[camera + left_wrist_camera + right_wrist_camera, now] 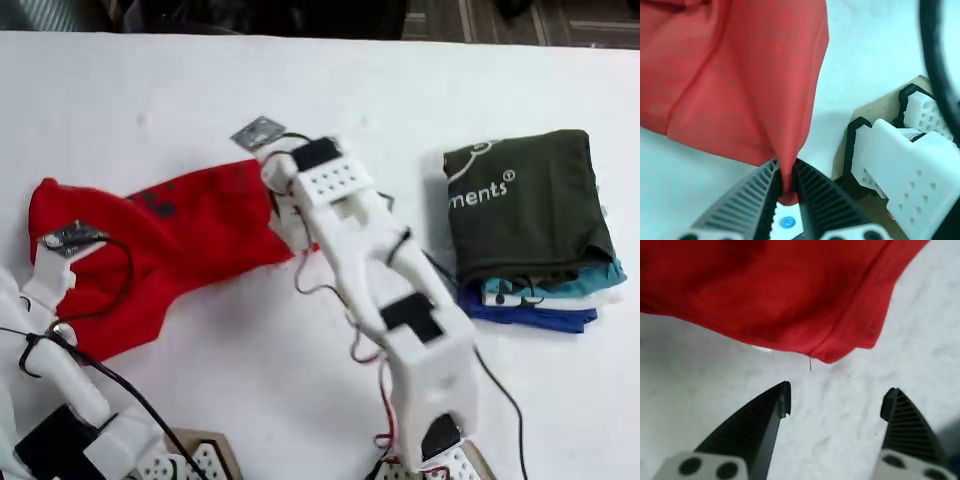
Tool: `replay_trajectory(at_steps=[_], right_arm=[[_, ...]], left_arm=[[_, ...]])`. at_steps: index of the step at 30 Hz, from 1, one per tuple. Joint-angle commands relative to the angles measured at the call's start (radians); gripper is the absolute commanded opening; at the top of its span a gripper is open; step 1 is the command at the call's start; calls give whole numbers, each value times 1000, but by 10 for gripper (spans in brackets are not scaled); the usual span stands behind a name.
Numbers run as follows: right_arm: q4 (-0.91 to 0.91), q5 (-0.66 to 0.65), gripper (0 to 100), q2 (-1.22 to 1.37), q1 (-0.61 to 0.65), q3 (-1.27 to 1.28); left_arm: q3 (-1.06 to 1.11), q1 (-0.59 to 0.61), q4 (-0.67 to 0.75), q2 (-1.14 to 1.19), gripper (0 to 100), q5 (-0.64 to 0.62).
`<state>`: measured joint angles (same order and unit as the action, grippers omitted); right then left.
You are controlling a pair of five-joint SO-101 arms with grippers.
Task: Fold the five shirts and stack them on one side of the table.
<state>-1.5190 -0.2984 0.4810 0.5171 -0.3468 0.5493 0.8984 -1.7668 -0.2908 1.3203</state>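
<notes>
Left claw (pixel 786 176): at the lower left of the high view, clamped shut on a pinch of the red shirt's fabric, which bunches into a narrow fold between the jaws.
Red shirt (pixel 170 240): lies unfolded and rumpled on the counter (pixel 300 90), left of centre in the high view; its long axis runs across the frame, from a wide end at the left to a narrower end that points right and slightly up.
Right claw (pixel 837 400): in the middle of the high view at the shirt's narrow right end, jaws spread wide with nothing between them, over bare counter.
Deciding relation: in the right wrist view a hemmed corner of the shirt lies just ahead of the spread jaws, apart from both tips. The right arm is the nearer one to this end, so the next grasp likely means going forward onto that corner. With each claw at one end, the fold would probably run along the long axis.
Folded stack (pixel 530 215): at the right of the high view, well apart from the red shirt; dark green on top, with teal, white and blue edges showing beneath.
Progress: judging by the four layers, the red shirt looks like the last one.
</notes>
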Motion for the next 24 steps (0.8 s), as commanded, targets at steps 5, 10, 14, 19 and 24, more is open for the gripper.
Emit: replay_trajectory(at_steps=[5,10,14,19,24], right_arm=[[-116,11,289,338,-1,-442],[-194,3,72,453,1,-735],[-193,2,40,515,1,-865],[-183,-34,19,541,-1,-944],[7,-32,18,549,-13,-1069]], left_arm=[[-3,8,48,-31,23,-46],[-3,8,46,-31,24,-49],[-3,4,46,-31,24,-49],[-3,4,46,-31,24,-49],[57,4,97,-31,24,-49]])
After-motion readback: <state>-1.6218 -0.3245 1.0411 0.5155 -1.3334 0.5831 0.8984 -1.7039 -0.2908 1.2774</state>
